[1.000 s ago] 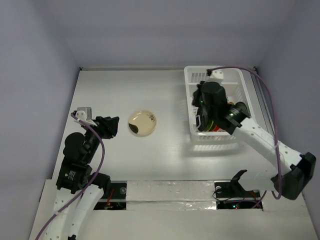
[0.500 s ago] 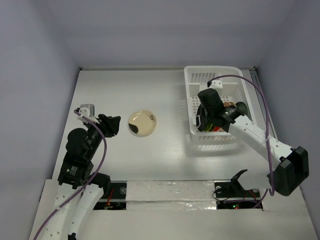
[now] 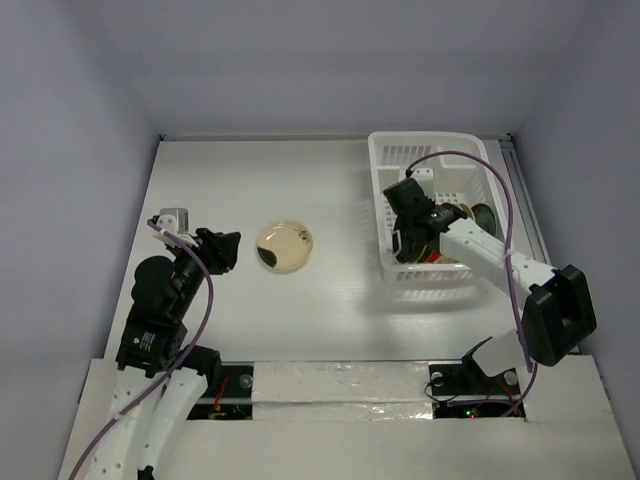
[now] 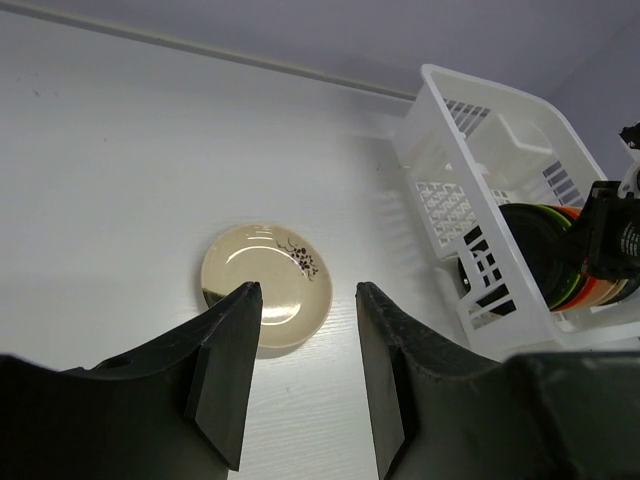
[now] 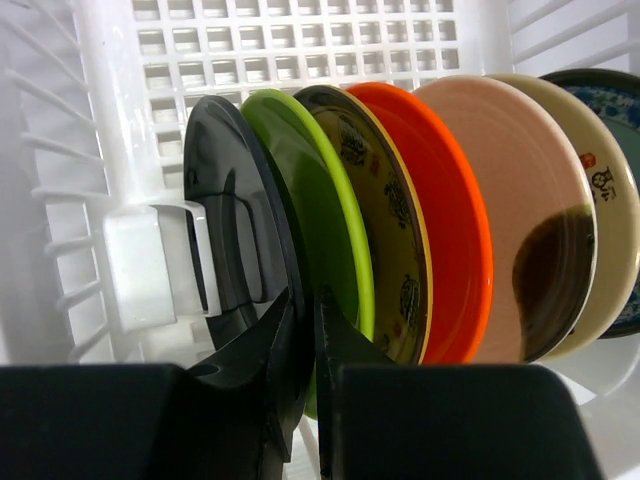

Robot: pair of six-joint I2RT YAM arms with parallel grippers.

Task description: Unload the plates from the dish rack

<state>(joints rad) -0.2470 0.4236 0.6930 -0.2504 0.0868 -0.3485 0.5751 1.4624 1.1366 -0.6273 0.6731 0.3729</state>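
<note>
The white dish rack [image 3: 420, 137] stands at the back right. Several plates stand on edge in it: black [image 5: 235, 200], lime green [image 5: 325, 210], dark patterned [image 5: 390, 200], orange-red [image 5: 455, 230], tan [image 5: 520, 180], cream [image 5: 612, 210] and teal-blue [image 5: 615, 95]. My right gripper [image 5: 305, 305] is down in the rack [image 5: 300, 40], shut on the rim of the black plate, one finger on each face. A cream plate [image 3: 285, 246] with a small dark motif lies flat on the table. My left gripper [image 4: 305, 290] is open and empty, just left of that plate [image 4: 267, 285].
The rack's slotted left wall [image 5: 60, 220] and a white holder [image 5: 150, 270] stand close beside the black plate. The right arm's purple cable [image 3: 505, 200] loops over the rack. Grey walls close in the table on three sides.
My right gripper has dropped lower into the rack at the near plates. The left arm and the cream plate on the table have stayed put.
</note>
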